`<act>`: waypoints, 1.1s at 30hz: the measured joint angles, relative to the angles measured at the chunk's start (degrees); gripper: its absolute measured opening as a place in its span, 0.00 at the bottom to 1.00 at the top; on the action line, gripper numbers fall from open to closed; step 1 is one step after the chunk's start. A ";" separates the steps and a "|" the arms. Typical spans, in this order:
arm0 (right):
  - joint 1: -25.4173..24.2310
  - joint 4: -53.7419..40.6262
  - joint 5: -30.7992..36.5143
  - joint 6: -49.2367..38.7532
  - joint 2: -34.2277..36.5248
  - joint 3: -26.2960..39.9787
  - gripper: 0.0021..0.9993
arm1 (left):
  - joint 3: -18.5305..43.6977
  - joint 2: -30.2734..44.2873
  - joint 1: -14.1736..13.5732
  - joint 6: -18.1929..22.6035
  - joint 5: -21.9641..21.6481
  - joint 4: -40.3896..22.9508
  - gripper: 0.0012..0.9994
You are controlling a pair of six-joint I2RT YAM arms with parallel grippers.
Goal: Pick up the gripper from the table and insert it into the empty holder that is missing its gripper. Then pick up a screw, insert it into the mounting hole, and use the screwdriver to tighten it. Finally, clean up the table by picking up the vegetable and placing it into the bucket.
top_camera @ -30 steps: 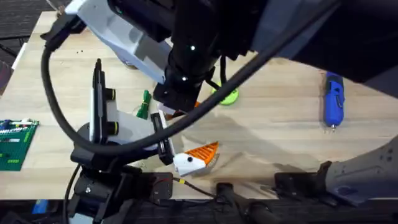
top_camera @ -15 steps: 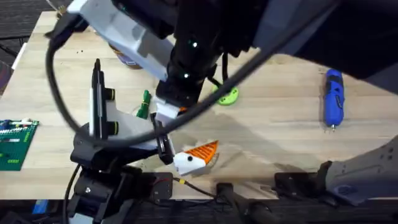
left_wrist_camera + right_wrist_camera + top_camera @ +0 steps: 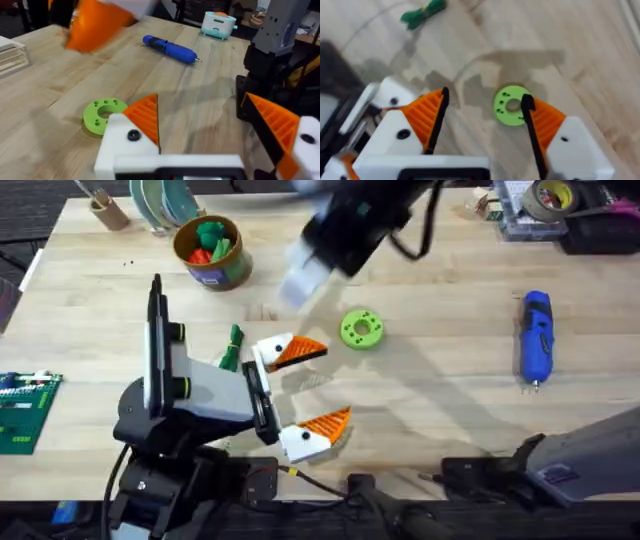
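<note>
vegetable (image 3: 231, 347) just beside left end effector (image 3: 300, 392), fingers apart

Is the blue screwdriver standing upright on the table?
No. In the overhead view the screwdriver lies flat on the table, its thin bit pointing toward the arms' bases.

- Light wooden table (image 3: 440, 390).
- Blue screwdriver (image 3: 536, 337) at its right.
- Green disc (image 3: 361, 329) mid-table.
- Green vegetable (image 3: 231, 346) left of the disc.
- Bucket (image 3: 209, 251) at the far left.
- Circuit board (image 3: 24, 411) on the left edge.
</note>
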 joint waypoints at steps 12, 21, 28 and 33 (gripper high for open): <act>-14.85 0.80 0.02 6.47 -0.09 0.15 0.94 | 0.00 -0.02 0.00 0.04 0.00 0.02 0.65; -27.26 -2.44 3.24 10.81 -4.58 0.15 0.94 | 0.00 -0.02 0.00 0.39 0.00 0.02 0.00; -40.12 -9.51 4.95 11.47 -11.77 0.14 0.95 | 0.00 -0.02 0.00 0.39 0.00 0.02 0.00; -48.67 -10.12 5.22 11.45 -13.45 -2.77 0.95 | 0.00 -0.02 0.00 0.39 0.00 0.02 0.00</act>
